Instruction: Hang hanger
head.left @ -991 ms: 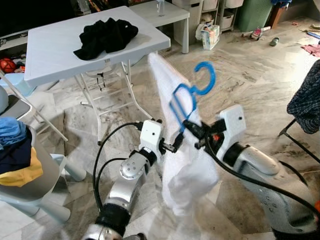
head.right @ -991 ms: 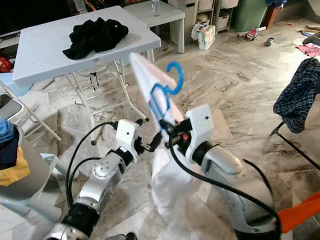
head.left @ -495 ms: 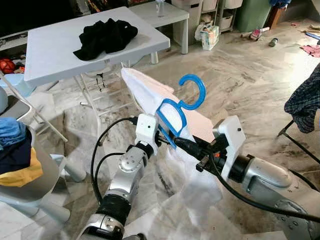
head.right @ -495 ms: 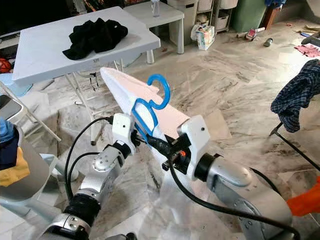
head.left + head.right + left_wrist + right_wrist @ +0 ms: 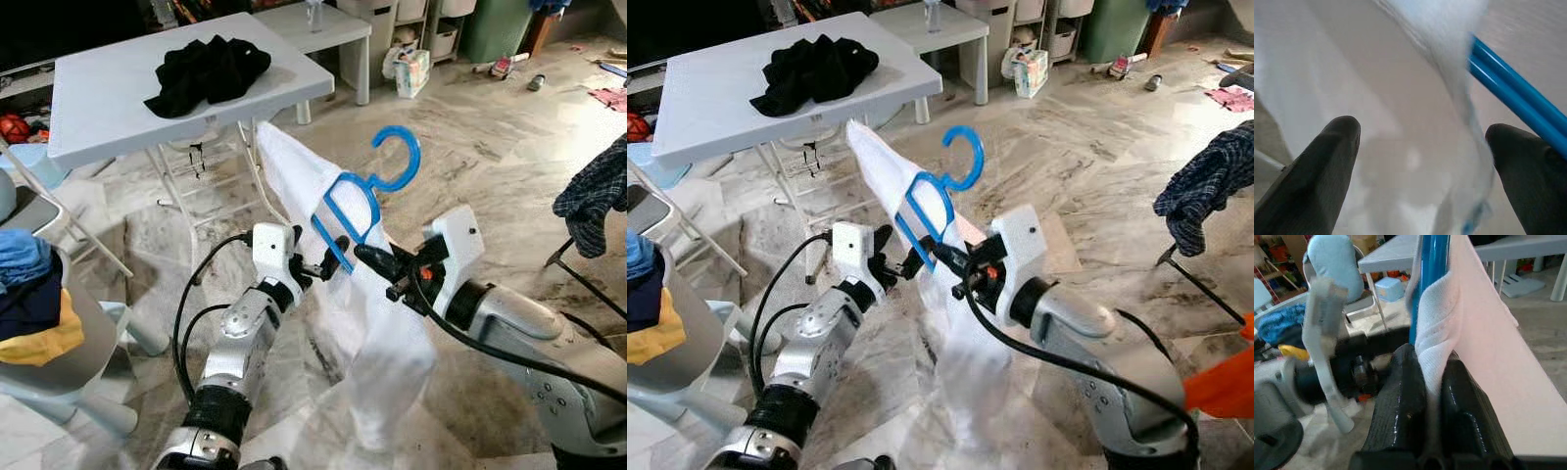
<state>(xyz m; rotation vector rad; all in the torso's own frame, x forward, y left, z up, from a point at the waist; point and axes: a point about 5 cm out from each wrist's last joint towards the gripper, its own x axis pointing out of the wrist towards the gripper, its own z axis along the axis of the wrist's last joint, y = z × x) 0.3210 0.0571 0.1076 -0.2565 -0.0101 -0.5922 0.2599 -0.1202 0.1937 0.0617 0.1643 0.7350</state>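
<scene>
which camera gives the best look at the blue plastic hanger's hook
The left eye view: the blue plastic hanger shows in part, hook up, against the floor. The right eye view shows the same. Both wrist views catch just a blue bar beside the white cloth.

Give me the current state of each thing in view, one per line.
Blue hanger: upright, hook on top, unhung.
White cloth: draped over the hanger, hanging down.
Right gripper: shut on cloth and hanger.
Left gripper: fingers open beside the hanger.
Black garment: bunched on folding table.

Both silver arms raised forward, left gripper [image 5: 329, 268] fingers spread apart, right gripper [image 5: 364, 255] fingers pinched together, tips near each other
</scene>
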